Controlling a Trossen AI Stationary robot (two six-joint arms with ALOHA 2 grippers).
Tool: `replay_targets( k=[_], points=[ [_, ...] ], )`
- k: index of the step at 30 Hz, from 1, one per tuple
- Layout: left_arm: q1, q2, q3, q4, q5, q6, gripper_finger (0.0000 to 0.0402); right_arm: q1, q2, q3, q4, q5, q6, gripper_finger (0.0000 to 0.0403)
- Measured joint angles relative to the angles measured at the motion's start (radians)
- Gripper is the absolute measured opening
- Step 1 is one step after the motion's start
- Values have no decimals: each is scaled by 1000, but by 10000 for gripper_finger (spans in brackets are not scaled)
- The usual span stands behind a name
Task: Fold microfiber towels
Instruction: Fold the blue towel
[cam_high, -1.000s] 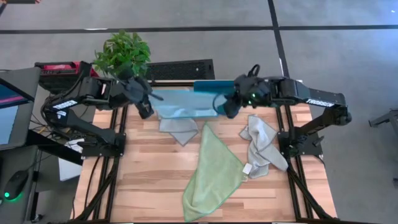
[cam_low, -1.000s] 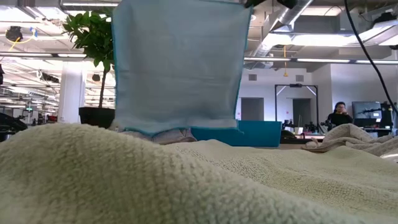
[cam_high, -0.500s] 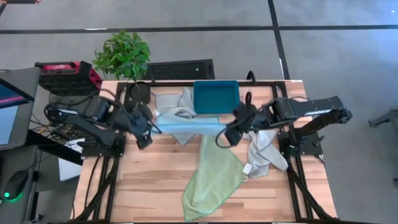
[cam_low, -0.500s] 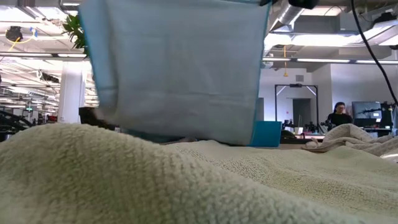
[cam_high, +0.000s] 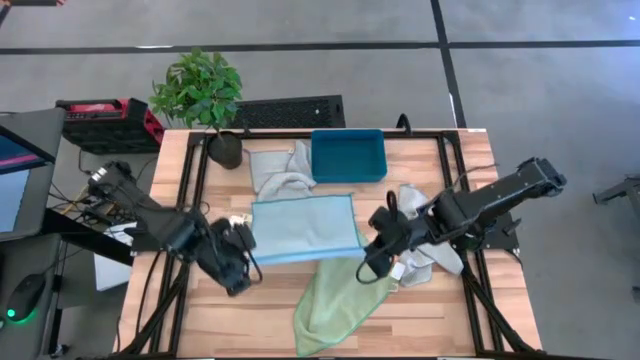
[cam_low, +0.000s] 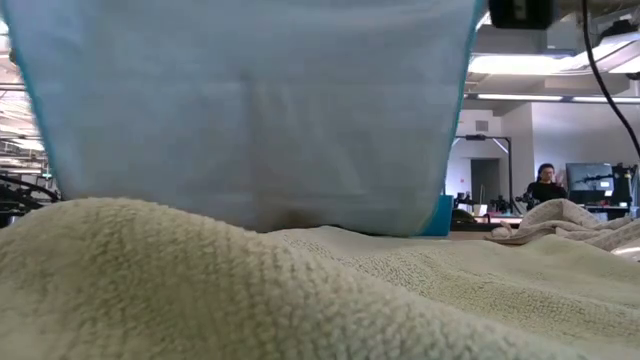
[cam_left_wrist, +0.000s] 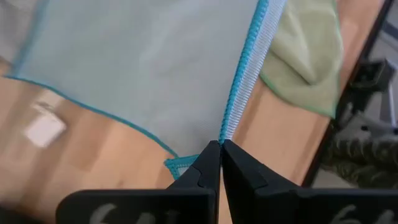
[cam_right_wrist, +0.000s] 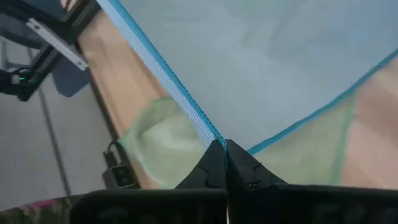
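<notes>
two corners of the light blue towel (cam_high: 303, 226) are pinched by left claw (cam_high: 247, 263) and right claw (cam_high: 367, 262), above the table (cam_high: 440, 310).

high view: above, straight down on the whole table (cam_high: 270, 300), both arms and the floor around.
low view: at table-top height, level across into the room; green towel (cam_low: 250, 290) very close, blue towel (cam_low: 250, 110) filling most of the picture.
left wrist view: close, past its fingers (cam_left_wrist: 208, 171) along the blue towel's edge.
right wrist view: close, same edge from the opposite corner.
shared: all four see both towels.
</notes>
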Motion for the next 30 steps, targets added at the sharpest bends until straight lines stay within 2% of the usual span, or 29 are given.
replay_targets(
  k=[7,14,17,21,30],
  points=[
    [-96,133,-8,97,47,-24,0,91,65,-93,152,-16,152,4],
    [-160,224,-9,135,111,-114,0,130,202,-94,295,-83,173,4],
    [-172,249,-9,155,134,-143,0,137,230,-95,306,-93,181,5],
    [-167,259,-6,150,106,-181,0,126,242,-95,283,-89,177,5],
    [-100,294,-8,41,63,-228,0,13,243,-94,193,-39,43,5]
  ],
)
